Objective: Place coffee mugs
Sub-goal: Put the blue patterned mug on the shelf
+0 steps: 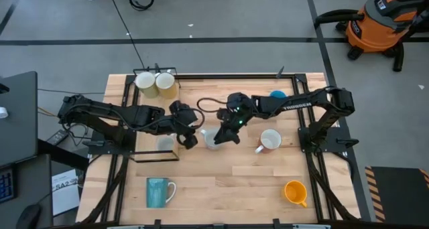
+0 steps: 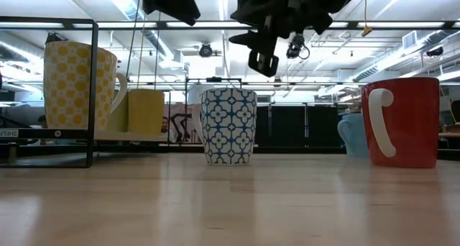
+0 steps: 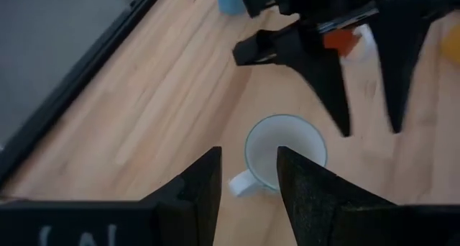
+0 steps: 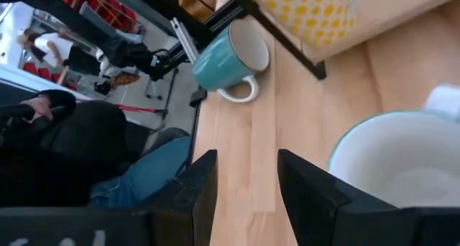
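Observation:
The blue-and-white patterned mug (image 1: 211,139) (image 2: 228,126) stands upright on the table's middle, its white inside (image 3: 284,152) (image 4: 395,167) showing in both wrist views. My left gripper (image 1: 188,132) (image 3: 248,178) hovers open above its left side, over the handle (image 3: 241,183). My right gripper (image 1: 225,132) (image 4: 248,181) hangs open above its right side (image 2: 262,59). Neither touches it. Other mugs stand apart: a red one (image 1: 270,140), an orange one (image 1: 295,192) (image 2: 402,121), a teal one (image 1: 157,192) (image 4: 230,55), a light blue one (image 1: 277,95), two pale ones (image 1: 155,83).
A black wire rack (image 1: 155,159) (image 2: 93,95) stands left of the patterned mug with a yellow-dotted mug (image 1: 165,143) (image 2: 72,84) in it. A black frame (image 1: 201,75) runs along the table's far edge. Bare wood (image 1: 228,189) lies between the teal and orange mugs.

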You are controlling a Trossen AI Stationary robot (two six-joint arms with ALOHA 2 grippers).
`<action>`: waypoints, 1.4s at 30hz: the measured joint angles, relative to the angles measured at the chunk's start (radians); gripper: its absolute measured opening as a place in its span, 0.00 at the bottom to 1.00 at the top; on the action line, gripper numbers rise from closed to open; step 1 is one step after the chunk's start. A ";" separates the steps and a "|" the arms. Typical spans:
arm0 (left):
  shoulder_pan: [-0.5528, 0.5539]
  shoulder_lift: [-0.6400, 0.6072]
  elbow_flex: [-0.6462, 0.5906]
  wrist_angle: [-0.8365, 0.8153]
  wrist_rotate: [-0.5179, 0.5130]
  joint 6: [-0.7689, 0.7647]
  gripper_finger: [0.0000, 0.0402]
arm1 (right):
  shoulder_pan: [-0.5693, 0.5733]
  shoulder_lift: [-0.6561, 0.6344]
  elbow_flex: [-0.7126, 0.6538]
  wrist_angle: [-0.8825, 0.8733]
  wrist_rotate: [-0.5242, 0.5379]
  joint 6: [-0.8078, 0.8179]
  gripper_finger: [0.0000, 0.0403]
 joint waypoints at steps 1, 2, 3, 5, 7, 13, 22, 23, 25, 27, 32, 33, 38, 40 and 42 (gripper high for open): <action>0.000 0.000 0.000 0.000 0.000 -0.031 0.35 | -0.011 0.000 0.000 0.000 -0.008 -0.017 0.37; 0.000 0.000 0.000 0.000 0.000 -0.060 0.35 | -0.022 0.000 0.000 0.000 -0.014 -0.036 0.37; 0.000 0.000 0.000 0.000 0.000 -0.089 0.35 | -0.035 0.000 0.000 -0.001 -0.019 -0.058 0.37; 0.000 0.000 0.000 0.000 0.000 -0.144 0.35 | -0.061 0.000 0.000 -0.001 -0.021 -0.106 0.37; 0.000 0.000 0.000 0.001 0.000 -0.200 0.35 | -0.092 0.000 0.000 -0.002 -0.021 -0.154 0.37; 0.000 0.000 0.000 0.008 0.000 -0.401 0.35 | -0.198 0.000 0.000 -0.002 -0.021 -0.200 0.37; 0.000 0.000 0.000 0.124 -0.001 -0.526 0.35 | -0.326 0.000 0.000 -0.003 -0.119 -0.278 0.37; 0.000 0.000 0.000 0.140 0.000 -0.526 0.35 | -0.337 0.000 0.000 -0.003 -0.129 -0.284 0.37; 0.000 0.000 0.000 0.172 0.000 -0.526 0.35 | -0.359 0.000 0.000 -0.004 -0.148 -0.297 0.37; 0.000 0.000 0.000 0.195 0.000 -0.525 0.35 | -0.377 0.000 0.000 -0.006 -0.155 -0.308 0.37; 0.000 0.000 0.000 0.252 -0.001 -0.560 0.35 | -0.418 0.000 0.000 -0.026 -0.155 -0.347 0.37; 0.000 0.000 0.000 0.270 0.000 -0.575 0.35 | -0.424 0.000 0.000 -0.030 -0.155 -0.354 0.37; -0.002 0.017 0.001 0.360 0.009 -0.593 0.35 | -0.446 0.000 0.000 -0.032 -0.153 -0.369 0.37; -0.004 0.035 0.001 0.372 0.039 -0.622 0.35 | -0.449 0.000 0.000 -0.035 -0.153 -0.377 0.37; -0.004 0.061 0.002 0.371 0.084 -0.684 0.35 | -0.449 0.000 0.000 -0.043 -0.152 -0.383 0.37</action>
